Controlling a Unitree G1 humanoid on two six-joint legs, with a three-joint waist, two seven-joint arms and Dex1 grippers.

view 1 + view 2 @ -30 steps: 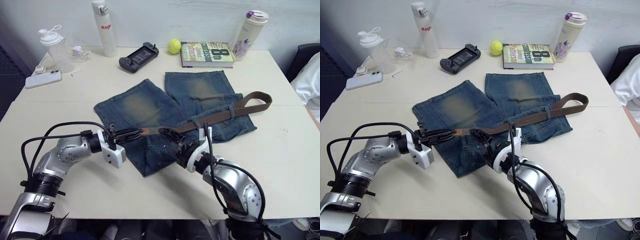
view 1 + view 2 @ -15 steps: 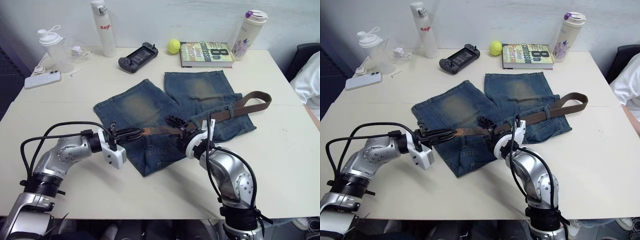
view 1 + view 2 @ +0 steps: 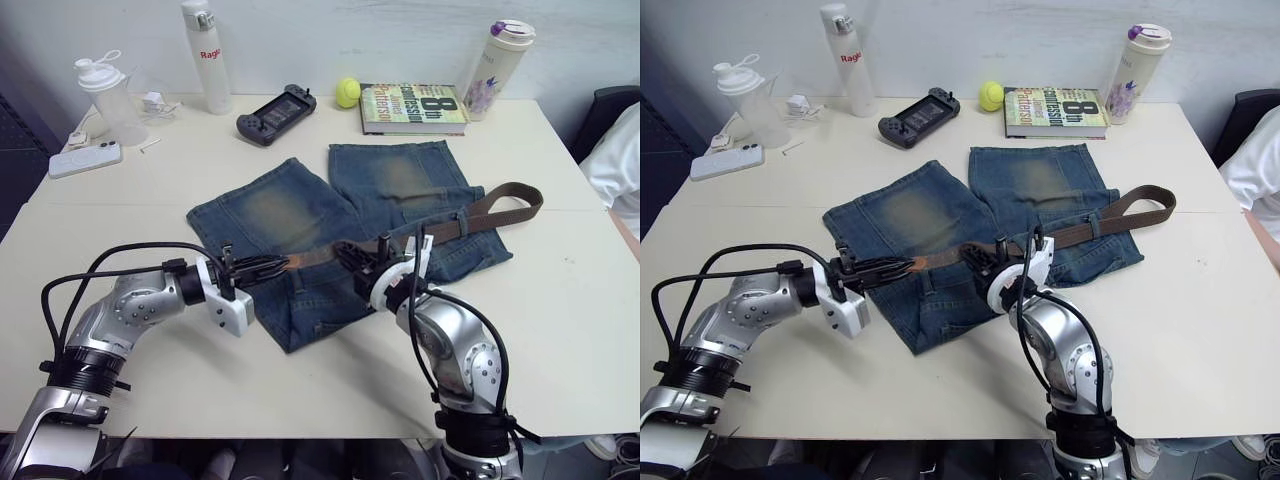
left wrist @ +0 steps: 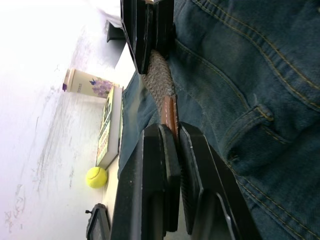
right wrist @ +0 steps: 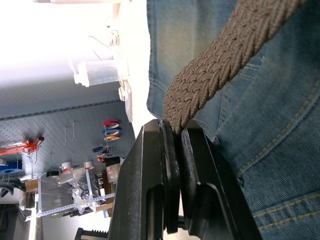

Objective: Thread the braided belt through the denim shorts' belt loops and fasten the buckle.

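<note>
I see the denim shorts [image 3: 340,230] lying flat on the table [image 3: 560,330], waistband toward me, with the braided belt [image 3: 480,210] laid across the waistband.

Left gripper [image 3: 283,264]: its 2 fingers are pinched together on the belt's tan leather tip, which I see squeezed between the pads [image 4: 167,165] in the left wrist view. The tip is held just above the denim, over the waistband's left end.

Right gripper [image 3: 346,252]: its 2 fingers are likewise closed onto the braided strap, a short way along the belt from the left gripper; in the right wrist view the weave runs straight into the narrow slot between the fingers [image 5: 170,170]. The short stretch of strap between the 2 grippers is nearly straight.

Beyond the right gripper, away from the left one, the belt passes along the waistband, goes under 1 of the belt loops [image 3: 466,222], then curls into a loop that overhangs the shorts' edge onto the table. I cannot make out the buckle.

Well beyond both grippers, at the table's far edge, stand a tennis ball [image 3: 348,92], a book [image 3: 415,108], a game controller [image 3: 277,101], and a white bottle [image 3: 207,57].
</note>
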